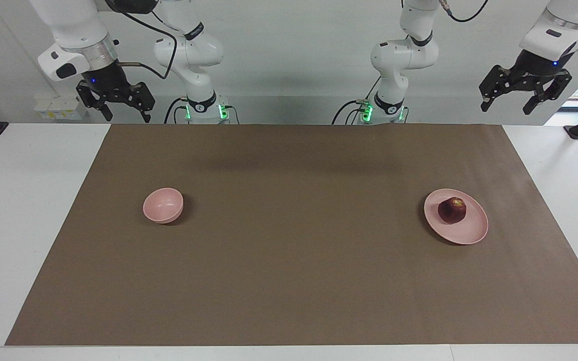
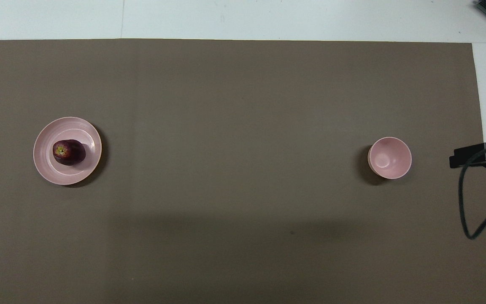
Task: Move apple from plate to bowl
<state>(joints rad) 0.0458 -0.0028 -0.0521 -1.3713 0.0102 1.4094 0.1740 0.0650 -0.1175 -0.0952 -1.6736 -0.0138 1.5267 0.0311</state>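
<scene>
The dark red apple (image 1: 452, 210) (image 2: 69, 152) lies on the wide pale pink plate (image 1: 472, 233) (image 2: 47, 169) toward the left arm's end of the table. Toward the right arm's end, the small pale pink bowl (image 1: 163, 205) (image 2: 390, 158) stands empty on the mat. My left gripper (image 1: 504, 108) hangs open and empty high in the air, off to the side of the plate. My right gripper (image 1: 124, 117) is likewise raised, open and empty, off to the side of the bowl. Neither gripper touches anything.
A brown mat (image 1: 289, 281) covers most of the white table (image 1: 23, 210). The plate and bowl sit far apart on it. A black cable (image 2: 464, 211) hangs from the right arm above the mat's edge beside the bowl.
</scene>
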